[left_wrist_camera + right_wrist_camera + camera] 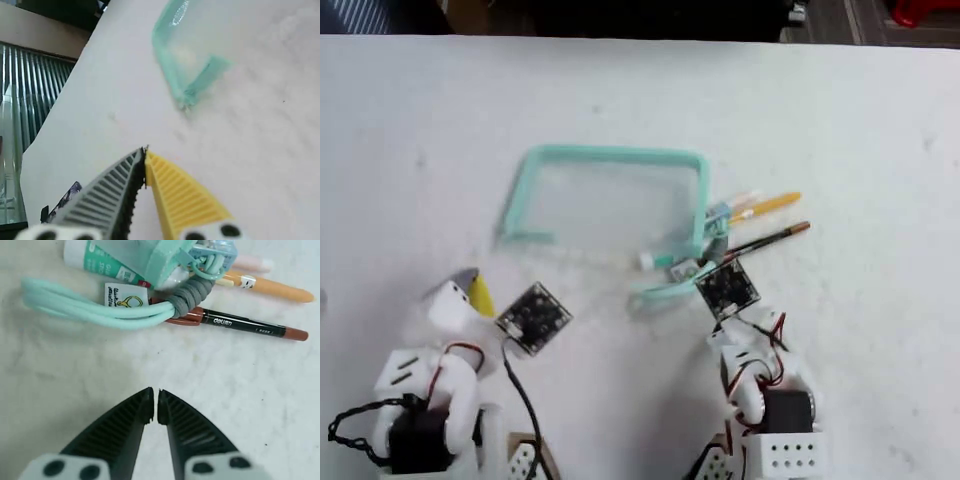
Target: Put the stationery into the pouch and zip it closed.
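A white table [840, 120] is seen, a red object [925, 10] beyond its far edge, a ribbed panel [30, 90] off one side.

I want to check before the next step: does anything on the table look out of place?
Yes. The yellow pen and the dark pen stick out past the right end of the pouch, fanned apart instead of packed inside. The strap lies loose on the table, across the dark pen.
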